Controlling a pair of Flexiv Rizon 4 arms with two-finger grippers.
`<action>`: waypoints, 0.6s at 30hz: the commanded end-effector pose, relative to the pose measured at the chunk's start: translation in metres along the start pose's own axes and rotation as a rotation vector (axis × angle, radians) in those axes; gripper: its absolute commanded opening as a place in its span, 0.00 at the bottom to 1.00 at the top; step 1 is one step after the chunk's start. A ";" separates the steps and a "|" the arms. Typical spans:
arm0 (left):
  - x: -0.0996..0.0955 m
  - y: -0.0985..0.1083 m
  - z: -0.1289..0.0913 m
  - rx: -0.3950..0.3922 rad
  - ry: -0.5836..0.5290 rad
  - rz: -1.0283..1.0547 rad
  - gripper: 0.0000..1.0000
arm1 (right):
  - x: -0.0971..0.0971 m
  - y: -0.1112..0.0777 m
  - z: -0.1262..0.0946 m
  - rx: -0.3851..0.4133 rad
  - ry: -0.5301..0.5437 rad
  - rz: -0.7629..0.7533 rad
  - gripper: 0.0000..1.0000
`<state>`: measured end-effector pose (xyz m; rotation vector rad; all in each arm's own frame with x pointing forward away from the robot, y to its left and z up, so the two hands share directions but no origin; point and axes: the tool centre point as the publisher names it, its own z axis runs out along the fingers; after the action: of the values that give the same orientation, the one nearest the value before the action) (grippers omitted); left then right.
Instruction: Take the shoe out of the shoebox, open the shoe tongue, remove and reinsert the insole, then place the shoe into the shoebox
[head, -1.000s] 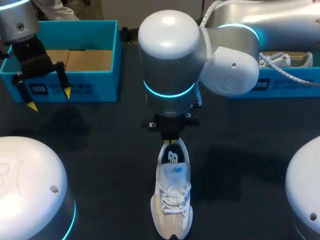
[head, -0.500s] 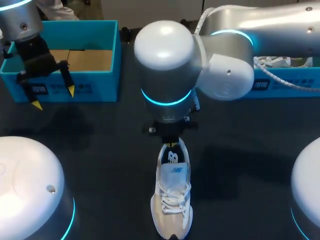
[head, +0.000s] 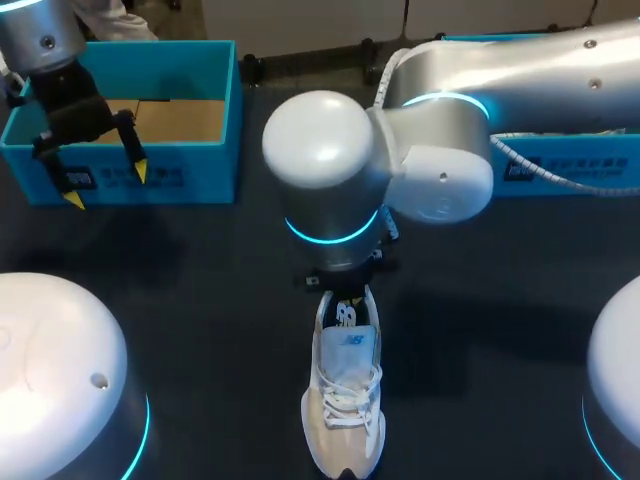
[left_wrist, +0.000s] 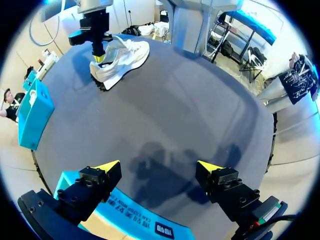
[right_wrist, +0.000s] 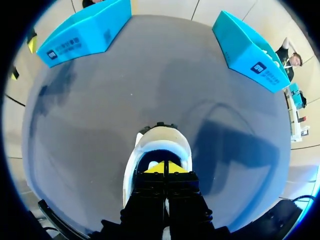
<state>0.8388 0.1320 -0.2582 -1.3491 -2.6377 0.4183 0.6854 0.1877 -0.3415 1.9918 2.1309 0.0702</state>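
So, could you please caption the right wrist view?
Right gripper, tips together, at the opening of the white sneaker on the grey table.

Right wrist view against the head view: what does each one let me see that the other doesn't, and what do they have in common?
Only the right wrist view clearly shows the right gripper's yellow tips together inside the sneaker's heel opening; in the head view they are mostly hidden. Only the head view shows the sneaker's laces and toe, and the whole left gripper, open, at the front wall of the left shoebox. Both show the white sneaker on the dark table, the left shoebox and a second blue shoebox.
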 end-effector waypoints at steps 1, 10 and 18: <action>-0.002 0.008 -0.004 0.012 0.011 -0.002 1.00 | 0.011 -0.006 0.015 -0.041 -0.104 0.263 0.00; -0.002 0.008 -0.004 0.012 0.011 -0.002 1.00 | 0.008 -0.003 0.044 -0.031 -0.117 0.303 0.00; -0.002 0.008 -0.004 0.012 0.011 -0.002 1.00 | 0.010 -0.005 0.039 -0.043 -0.165 0.316 0.00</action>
<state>0.8466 0.1354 -0.2572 -1.3388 -2.6260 0.4282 0.6967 0.1844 -0.3848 1.9191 2.1308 0.0007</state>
